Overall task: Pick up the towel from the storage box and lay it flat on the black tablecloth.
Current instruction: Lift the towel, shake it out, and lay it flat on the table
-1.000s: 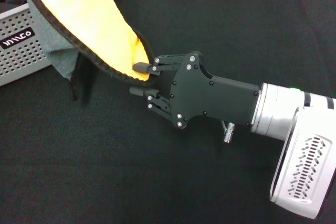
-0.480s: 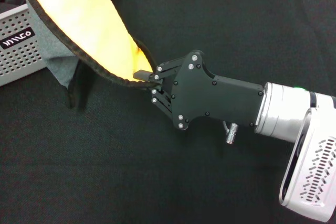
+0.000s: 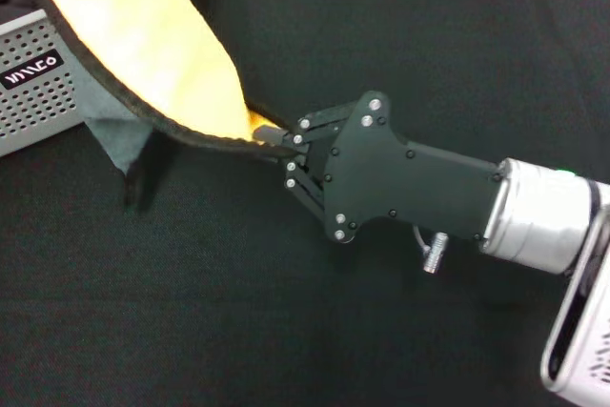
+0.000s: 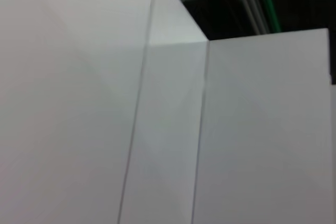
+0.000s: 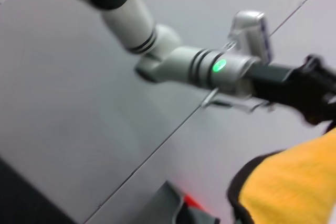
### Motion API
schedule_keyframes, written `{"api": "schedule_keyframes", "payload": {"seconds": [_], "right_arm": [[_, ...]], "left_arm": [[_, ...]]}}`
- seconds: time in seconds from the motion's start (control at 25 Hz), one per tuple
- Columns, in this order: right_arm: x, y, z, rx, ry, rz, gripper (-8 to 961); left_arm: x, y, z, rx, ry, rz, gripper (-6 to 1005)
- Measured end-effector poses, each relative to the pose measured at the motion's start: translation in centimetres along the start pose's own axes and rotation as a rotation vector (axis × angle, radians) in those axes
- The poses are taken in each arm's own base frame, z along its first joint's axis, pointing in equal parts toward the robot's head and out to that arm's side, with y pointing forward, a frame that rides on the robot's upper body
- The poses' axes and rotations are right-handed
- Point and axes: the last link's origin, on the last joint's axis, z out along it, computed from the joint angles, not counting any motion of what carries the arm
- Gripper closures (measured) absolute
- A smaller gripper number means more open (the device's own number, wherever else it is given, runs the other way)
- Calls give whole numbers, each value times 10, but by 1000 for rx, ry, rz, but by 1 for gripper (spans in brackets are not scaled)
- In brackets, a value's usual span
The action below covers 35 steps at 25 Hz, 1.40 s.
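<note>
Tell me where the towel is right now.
In the head view the towel hangs in the air at upper left, above the black tablecloth beside the storage box; the right gripper pinches its lower black-edged corner.

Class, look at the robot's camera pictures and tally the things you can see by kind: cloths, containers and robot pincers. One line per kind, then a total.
Cloths: 2, the towel and the black tablecloth
Containers: 1, the storage box
Pincers: 2, the right pincer shut on the towel's edge, and the left pincer holding it higher up
Total: 5
</note>
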Motion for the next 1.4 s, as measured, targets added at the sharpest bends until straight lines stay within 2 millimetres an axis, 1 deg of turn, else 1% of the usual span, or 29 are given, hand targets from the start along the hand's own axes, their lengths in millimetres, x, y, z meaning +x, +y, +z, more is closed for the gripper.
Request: {"api": "schedule_keyframes", "payload": {"seconds": [0.12,0.28,0.32,0.44,0.56,0.68,0.84,1.08,1.16,1.32,1.4], "right_arm": [[-5,-4,-7,45,-32,23,945],[-10,-18,-22,143,-71,45,944],[-10,-24,-26,172,-74,51,944],[-8,-39,-34,234,-68,79,943],[-5,-54,-39,269,-66,120,942],[-1,-71,-45,307,-61,173,941],[2,-89,-55,354,-62,248,940],[-2,-102,-65,393,-78,296,938],[-5,-104,-66,400,-84,304,938],[-7,-107,-66,411,-88,314,937],[-7,-110,-67,421,-85,316,936]], "left_arm": [[-14,-2,-10,37,30,-27,975],[-42,-4,-22,82,18,-77,960],[-51,-4,-24,91,1,-92,956],[-80,-2,-27,105,-72,-125,895],[-115,6,-25,95,-179,-151,834],[-137,14,-23,79,-234,-154,831],[-156,21,-22,82,-259,-139,827],[-171,19,-25,139,-271,-95,821],[-175,18,-25,147,-275,-68,763],[-189,20,-27,161,-292,6,647],[-196,23,-28,157,-307,32,646]]}}
